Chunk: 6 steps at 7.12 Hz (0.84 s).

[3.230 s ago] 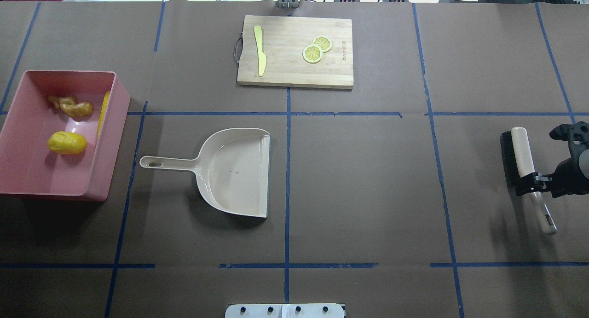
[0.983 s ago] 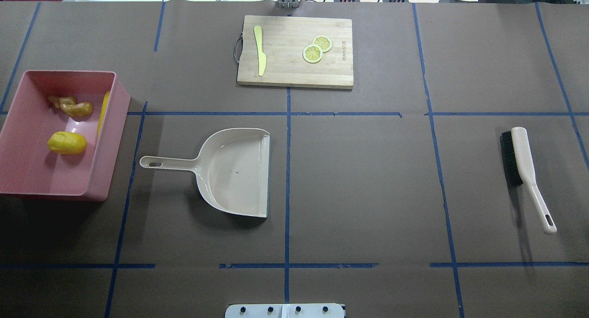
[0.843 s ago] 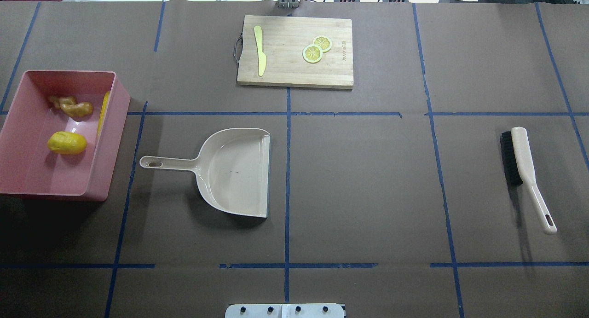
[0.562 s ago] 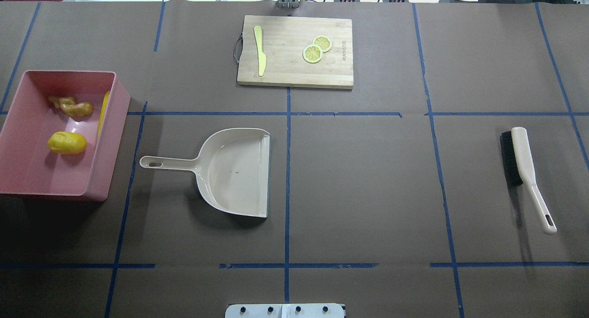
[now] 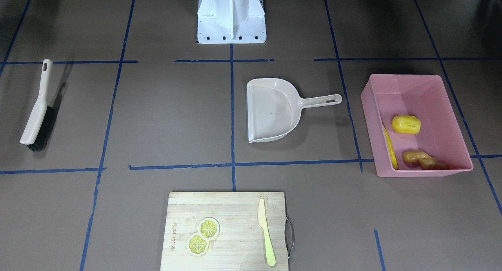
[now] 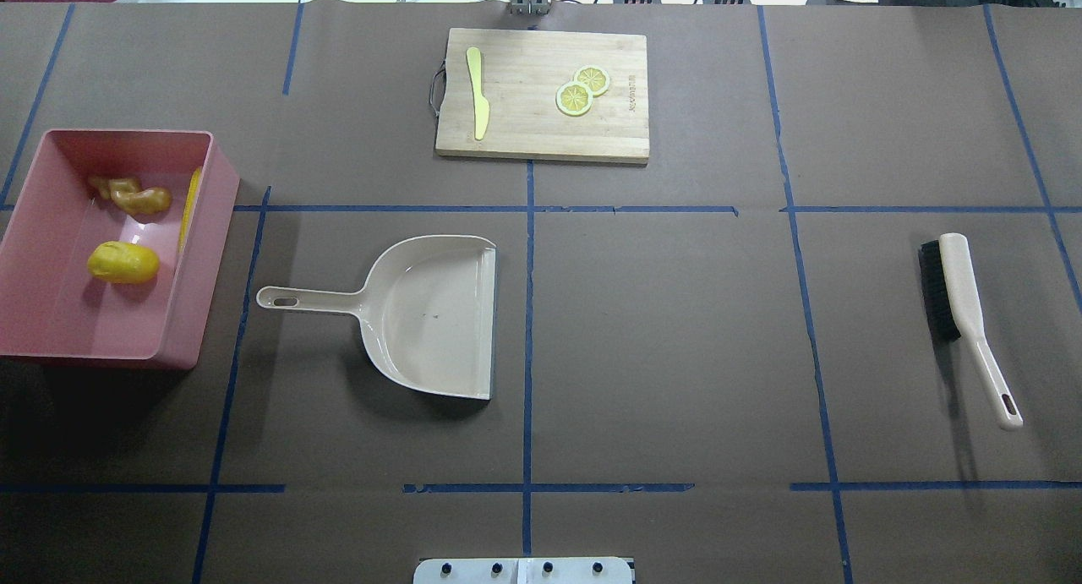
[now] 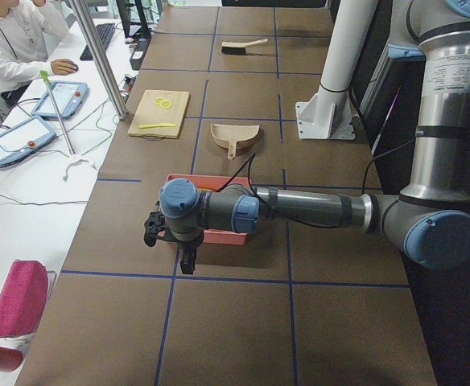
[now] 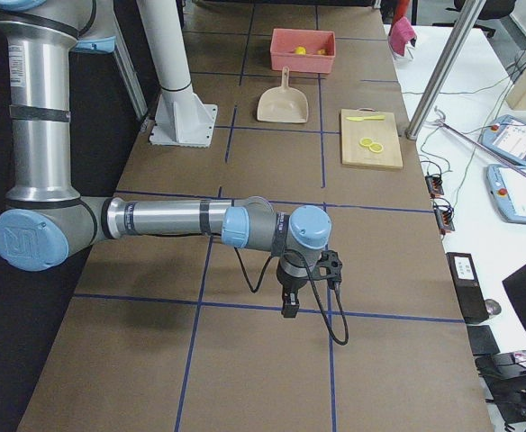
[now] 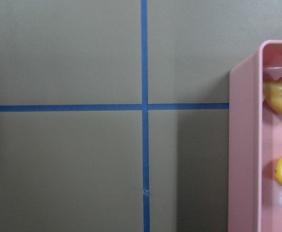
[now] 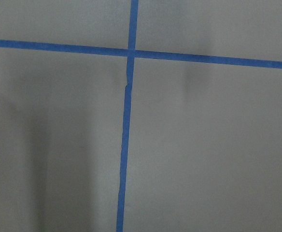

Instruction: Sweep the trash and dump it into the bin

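Observation:
The pink bin [image 6: 93, 326] stands at the table's left end, and also shows in the front view [image 5: 427, 92]. In it lie the yellow corn cob [image 6: 191, 205] against the wall, the yellow potato-like lump [image 6: 123, 262] and the tan ginger root [image 6: 137, 199]. The beige dustpan [image 6: 431, 313] lies empty mid-table. The brush [image 6: 959, 288] lies alone at the right. My left gripper [image 7: 188, 268] hangs beside the bin, seen only in the left side view. My right gripper [image 8: 288, 310] shows only in the right side view. I cannot tell whether either is open or shut.
A wooden cutting board [image 6: 541, 132] with two lemon slices [image 6: 581, 90] and a pale yellow knife [image 6: 478, 92] lies at the far edge. The robot base [image 5: 231, 16] stands at the near edge. An operator [image 7: 10, 40] sits at a side desk.
The right gripper, which was at the brush handle 3.2 s ago, has left the overhead view. The brush lies where it was. Nothing has moved in the last second.

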Motion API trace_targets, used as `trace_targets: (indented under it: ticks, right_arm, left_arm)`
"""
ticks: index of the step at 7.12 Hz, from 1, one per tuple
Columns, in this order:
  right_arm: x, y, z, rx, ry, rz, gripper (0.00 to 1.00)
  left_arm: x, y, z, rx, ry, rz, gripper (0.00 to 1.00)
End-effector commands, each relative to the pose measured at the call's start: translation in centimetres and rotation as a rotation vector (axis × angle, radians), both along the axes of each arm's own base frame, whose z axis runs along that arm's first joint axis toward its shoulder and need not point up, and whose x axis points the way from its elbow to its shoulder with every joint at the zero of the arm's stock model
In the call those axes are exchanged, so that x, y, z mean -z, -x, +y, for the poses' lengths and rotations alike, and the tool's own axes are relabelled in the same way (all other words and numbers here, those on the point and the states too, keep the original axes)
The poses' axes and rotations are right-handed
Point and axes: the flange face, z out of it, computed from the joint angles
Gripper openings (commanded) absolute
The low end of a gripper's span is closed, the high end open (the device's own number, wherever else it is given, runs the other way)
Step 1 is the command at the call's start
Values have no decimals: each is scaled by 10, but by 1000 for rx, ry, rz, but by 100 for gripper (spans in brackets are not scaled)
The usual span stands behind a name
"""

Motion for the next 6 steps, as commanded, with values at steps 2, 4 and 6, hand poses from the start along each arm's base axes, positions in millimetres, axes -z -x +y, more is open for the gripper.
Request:
trace_targets:
  ticks: [2, 4, 6]
  right_arm:
    - [5, 0, -1, -1, -9, -2, 100]
    - [9, 1, 3, -2, -16, -19, 100]
    - [9, 1, 2, -3, -16, -16, 100]
  left_arm:
    - [-9, 0, 6, -1, 23, -11, 100]
    - [-22, 0, 17, -2, 47, -11, 100]
    - [-23, -8, 15, -19, 50, -12, 100]
